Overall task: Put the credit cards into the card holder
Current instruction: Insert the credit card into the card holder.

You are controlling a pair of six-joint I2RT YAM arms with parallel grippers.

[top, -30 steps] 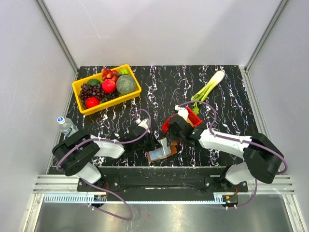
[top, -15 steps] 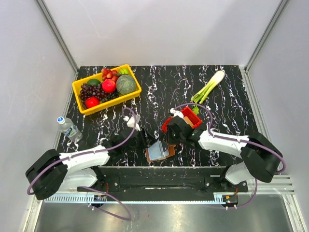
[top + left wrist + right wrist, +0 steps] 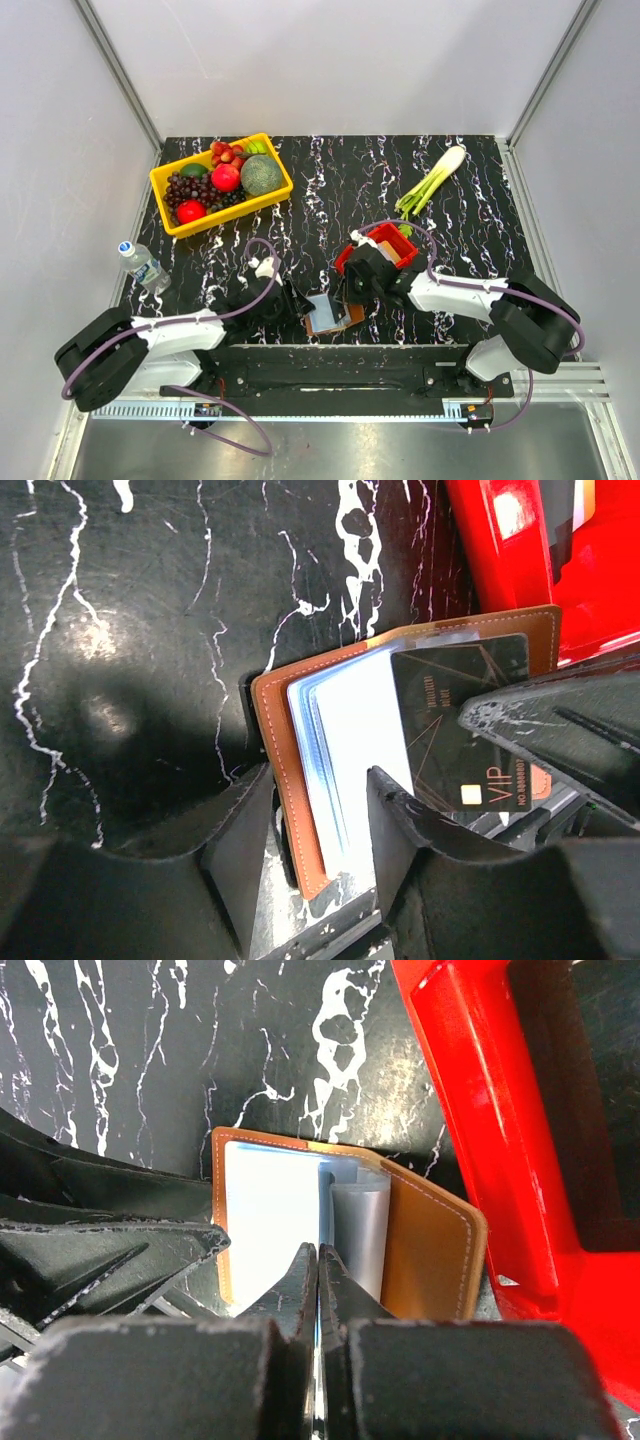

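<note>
The brown card holder [image 3: 322, 322] lies open near the table's front edge, with pale blue sleeves showing inside; it also shows in the left wrist view [image 3: 285, 750] and the right wrist view [image 3: 430, 1250]. My left gripper [image 3: 297, 301] [image 3: 320, 785] is open, its fingers straddling the holder's left edge. My right gripper [image 3: 345, 297] [image 3: 318, 1252] is shut on a black card [image 3: 450, 705] marked VIP. It holds the card over the holder's open right half. The red bin [image 3: 385, 240] stands just behind the holder.
A yellow basket of fruit [image 3: 220, 185] sits at the back left. A leek [image 3: 430, 180] lies at the back right. A water bottle [image 3: 140, 262] lies on the table's left edge. The red bin's wall [image 3: 470, 1090] is close to my right gripper.
My left arm has moved left and its gripper has come to the holder's left edge. My right gripper has moved slightly down and left with the black card.
</note>
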